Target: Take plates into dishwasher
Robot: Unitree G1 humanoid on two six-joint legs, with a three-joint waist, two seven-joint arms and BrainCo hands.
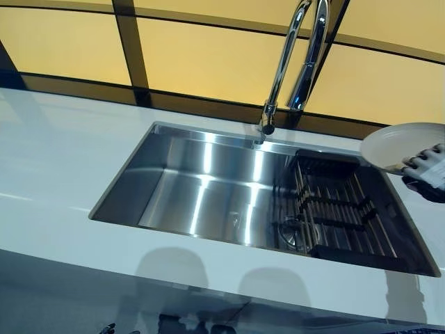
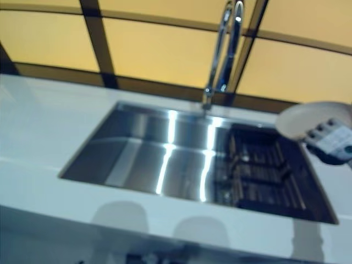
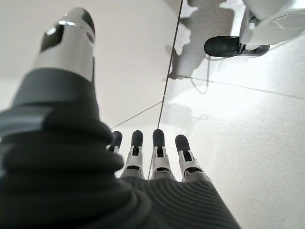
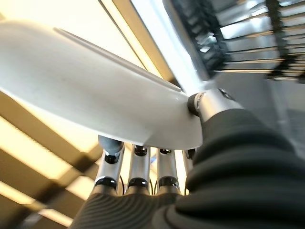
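Note:
A white plate [image 1: 400, 142] is held at the far right, above the right end of the steel sink [image 1: 174, 181]. My right hand [image 1: 425, 169] is shut on it: in the right wrist view the thumb [image 4: 209, 102] presses on the plate [image 4: 86, 90] and the fingers [image 4: 138, 167] lie under it. A dark dish rack [image 1: 341, 209] sits in the sink's right part, below the plate. My left hand [image 3: 143, 162] shows in its wrist view, fingers straight, empty, over a pale floor.
A tall chrome faucet [image 1: 295, 62] arches over the sink's back edge. A white countertop [image 1: 55, 160] surrounds the sink. A yellow wall with dark strips [image 1: 132, 49] stands behind. The sink's left basin holds nothing.

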